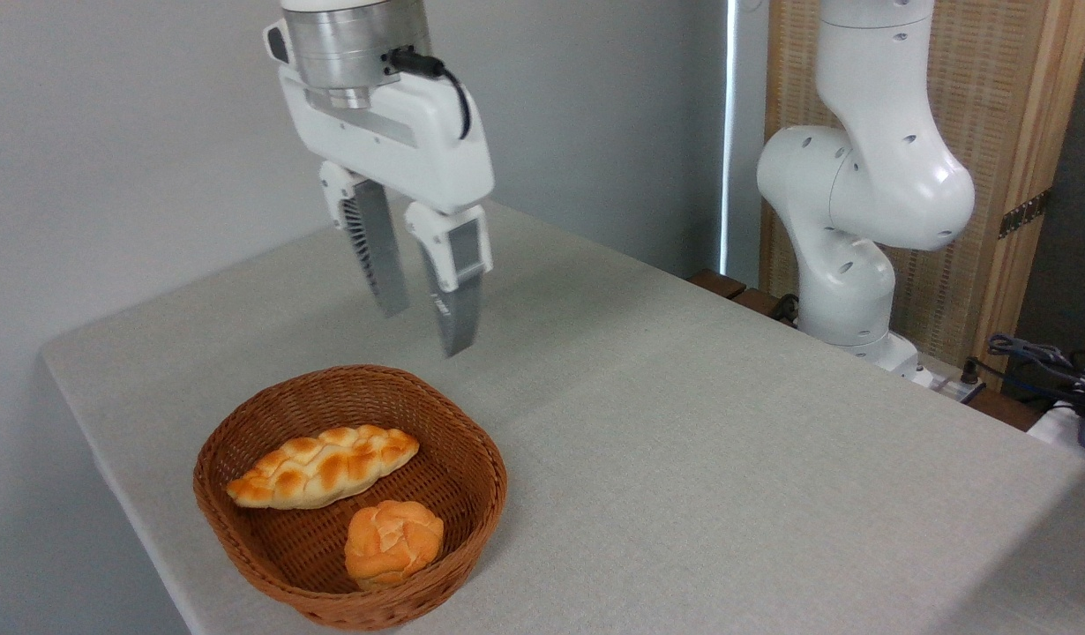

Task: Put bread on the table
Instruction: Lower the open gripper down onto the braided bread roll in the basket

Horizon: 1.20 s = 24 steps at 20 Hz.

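Grey-beige table, bread in wicker basket, jaws released above, grey wall

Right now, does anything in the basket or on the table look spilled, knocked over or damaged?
Nothing stands out. The long braided golden loaf and the small round orange bun lie whole inside the brown wicker basket, which sits upright on the grey-beige cloth-covered table. The gripper hangs open above, empty.
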Motion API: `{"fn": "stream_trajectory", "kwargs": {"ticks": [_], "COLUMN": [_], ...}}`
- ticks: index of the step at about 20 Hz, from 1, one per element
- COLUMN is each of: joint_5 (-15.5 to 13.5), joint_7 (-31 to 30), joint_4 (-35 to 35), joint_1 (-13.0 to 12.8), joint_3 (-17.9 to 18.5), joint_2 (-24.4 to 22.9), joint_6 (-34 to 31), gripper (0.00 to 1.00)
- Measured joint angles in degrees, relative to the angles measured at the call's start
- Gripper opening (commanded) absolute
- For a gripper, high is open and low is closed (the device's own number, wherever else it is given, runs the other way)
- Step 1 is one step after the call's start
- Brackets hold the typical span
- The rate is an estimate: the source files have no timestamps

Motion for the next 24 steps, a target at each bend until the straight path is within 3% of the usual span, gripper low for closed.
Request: {"fn": "stream_trajectory", "kwargs": {"ticks": [5,12,24], "joint_5": [0.0,0.0,0.0], "joint_7": [-0.2,-0.1,-0.1], "joint_4": [-0.5,-0.9,-5.4], "joint_1": [-0.7,-2.0,-3.1], "joint_3": [-4.2,-7.2,-8.3], "joint_2": [3.6,8.3,9.9], "joint_6": [8.2,8.7,10.7], "gripper": [1.00,1.00,1.00]}}
